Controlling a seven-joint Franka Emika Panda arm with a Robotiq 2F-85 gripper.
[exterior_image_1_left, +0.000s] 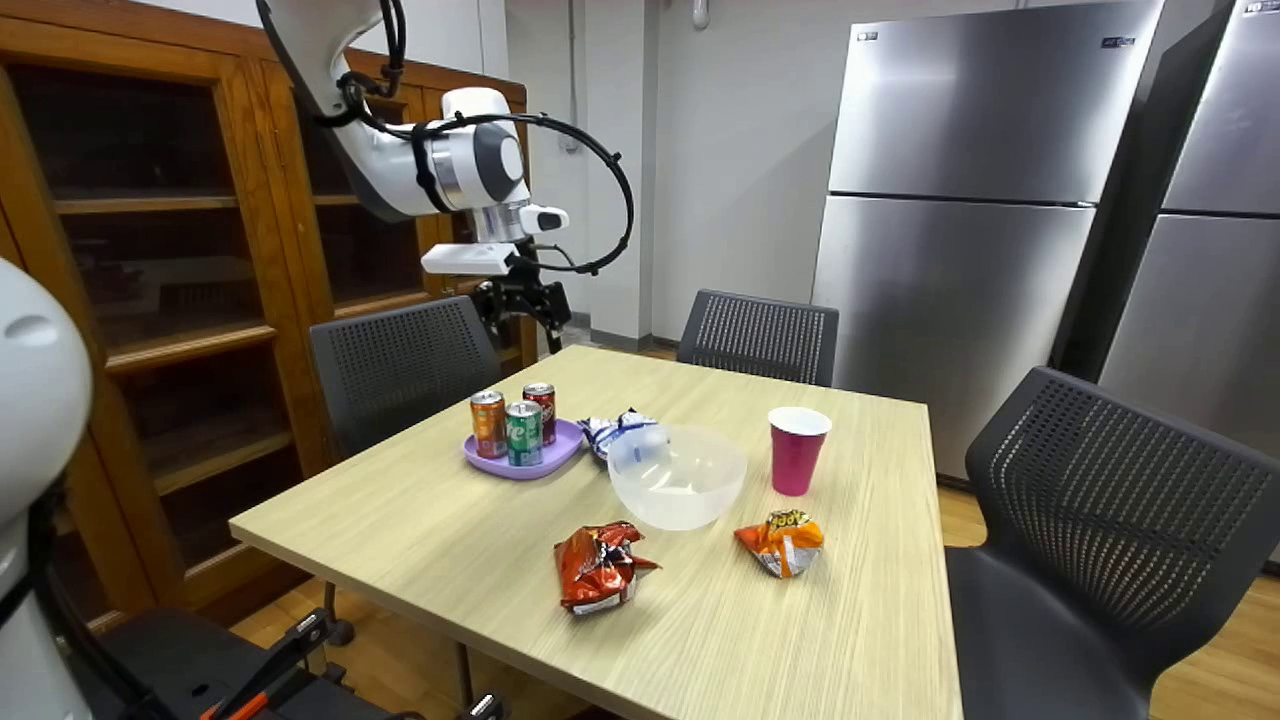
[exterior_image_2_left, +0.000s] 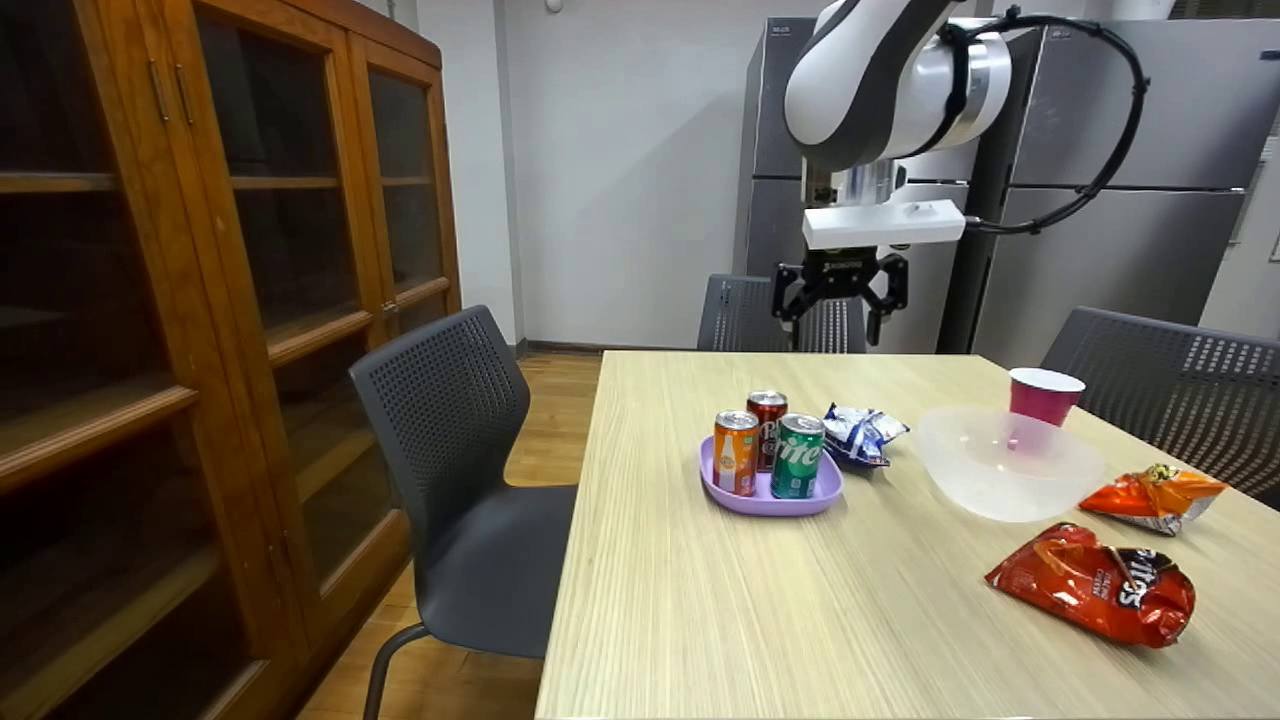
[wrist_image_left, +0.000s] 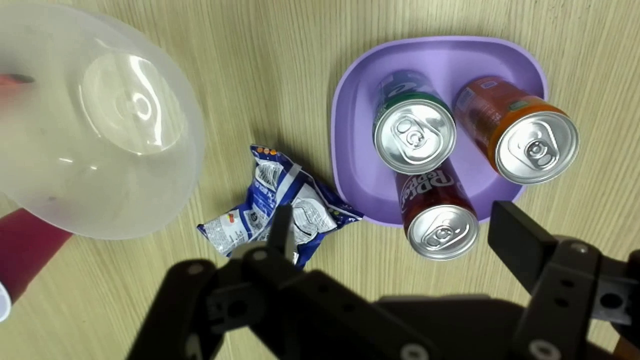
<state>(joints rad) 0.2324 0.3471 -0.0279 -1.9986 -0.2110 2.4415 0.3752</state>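
Pincer (exterior_image_2_left: 834, 332) hangs spread, clear of a purple tray (exterior_image_2_left: 770, 506) holding three upright cans (exterior_image_2_left: 767, 438).

My glossy white rounded arm (exterior_image_2_left: 836, 95), curved dark-grey trim (exterior_image_1_left: 494, 162), looping black tied cable (exterior_image_2_left: 1139, 105), white rectangular box (exterior_image_2_left: 885, 224), black angular gripper (exterior_image_2_left: 834, 332), round silver screws (wrist_image_left: 545, 348)

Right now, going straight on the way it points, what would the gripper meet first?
The gripper points down; likely first is the red can, though depth is unclear and the green can is close.
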